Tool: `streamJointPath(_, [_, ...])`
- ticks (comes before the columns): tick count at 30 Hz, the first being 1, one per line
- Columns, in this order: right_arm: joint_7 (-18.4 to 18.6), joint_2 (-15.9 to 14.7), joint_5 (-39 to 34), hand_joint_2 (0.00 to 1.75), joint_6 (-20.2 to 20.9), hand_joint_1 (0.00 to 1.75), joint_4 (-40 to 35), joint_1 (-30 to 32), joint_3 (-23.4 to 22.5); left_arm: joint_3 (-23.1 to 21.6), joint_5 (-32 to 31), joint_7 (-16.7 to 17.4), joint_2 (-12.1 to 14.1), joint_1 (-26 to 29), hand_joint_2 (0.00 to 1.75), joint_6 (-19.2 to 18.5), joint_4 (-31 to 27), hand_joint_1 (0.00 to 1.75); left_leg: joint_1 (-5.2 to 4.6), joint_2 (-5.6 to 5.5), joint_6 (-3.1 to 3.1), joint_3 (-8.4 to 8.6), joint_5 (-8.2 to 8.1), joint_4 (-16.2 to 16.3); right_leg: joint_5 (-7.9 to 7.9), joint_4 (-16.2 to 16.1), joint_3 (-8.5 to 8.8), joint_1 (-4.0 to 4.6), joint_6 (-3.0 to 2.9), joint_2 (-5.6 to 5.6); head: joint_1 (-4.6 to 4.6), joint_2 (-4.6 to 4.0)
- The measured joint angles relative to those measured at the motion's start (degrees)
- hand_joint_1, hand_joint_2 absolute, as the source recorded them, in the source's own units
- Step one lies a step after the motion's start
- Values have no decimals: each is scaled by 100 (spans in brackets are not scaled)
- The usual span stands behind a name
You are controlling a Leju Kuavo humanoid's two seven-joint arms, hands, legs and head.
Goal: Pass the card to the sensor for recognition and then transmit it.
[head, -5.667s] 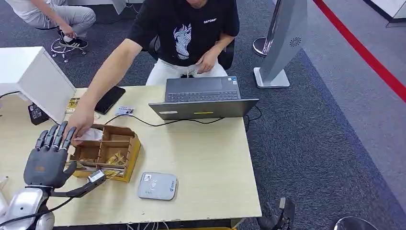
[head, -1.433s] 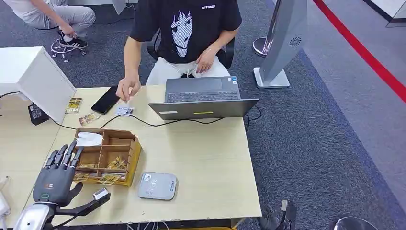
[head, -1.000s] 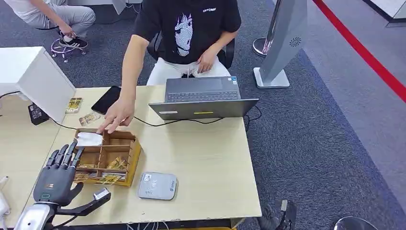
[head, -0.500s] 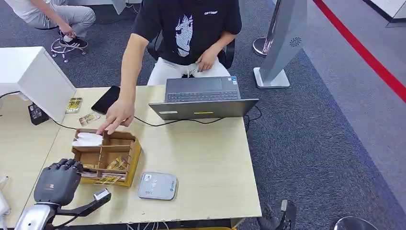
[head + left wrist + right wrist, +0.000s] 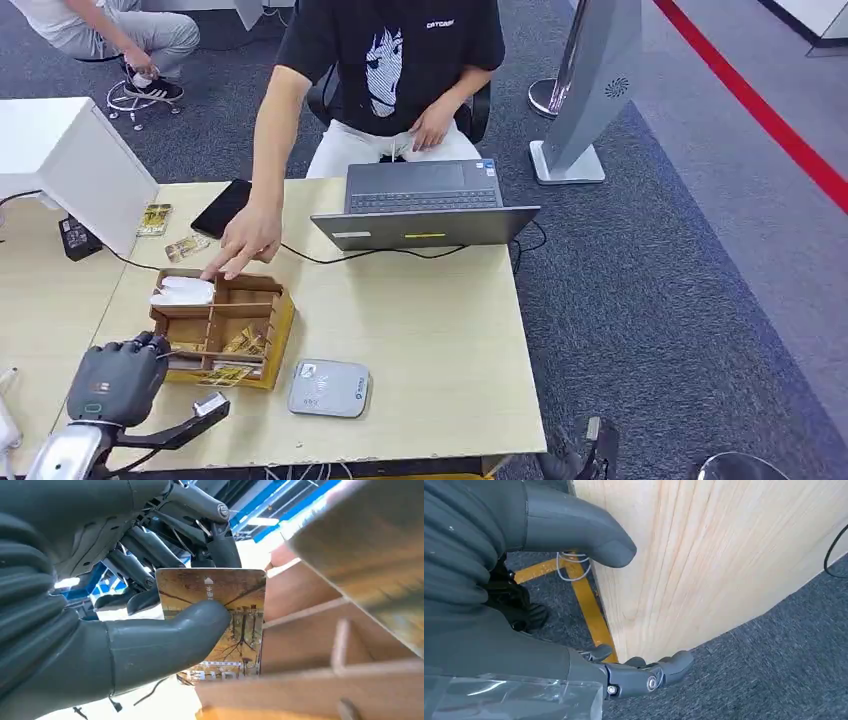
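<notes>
My left hand (image 5: 118,380): thumb and fingers pinching one card (image 5: 215,625), at the near-left corner of the wooden organizer box (image 5: 225,325). My right hand (image 5: 524,630): fingers apart, holding nothing, beside the table (image 5: 724,555) edge. Card reader (image 5: 329,388): just right of the box. Person's hand (image 5: 243,240): at the box's far rim.

Head view evenly bright and sharp, shadows soft; left wrist view backlit by glaring ceiling lights, the near box (image 5: 350,630) wall blurred; right wrist view even, the table (image 5: 724,555) grain soft.
</notes>
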Motion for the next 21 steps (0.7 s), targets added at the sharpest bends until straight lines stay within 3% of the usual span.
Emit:
streamJointPath(5, [2,0,37,175,-20,0,2,-7,2,2,232,48,201,-332,175,-232,-339,175,3,-7,-1,-4,2,0,0,1,0,2,0,-11,0,0])
streamJointPath(11, [116,0,232,175,-136,0,33,-85,105,26,404,228,507,-1707,175,-1159,-542,175,5,-6,-10,-4,17,1,18,5,-2,4,-9,-8,0,0])
streamJointPath(15, [219,0,352,175,-232,0,81,-187,203,26,262,492,507,-2644,175,-1554,-161,175,6,18,-16,-1,20,1,28,5,-8,5,-12,19,2,0])
streamJointPath(21, [289,0,437,175,-302,0,144,-298,308,24,43,739,411,-3242,175,-1659,431,175,15,56,-17,0,19,0,36,6,-31,9,-20,64,0,0])
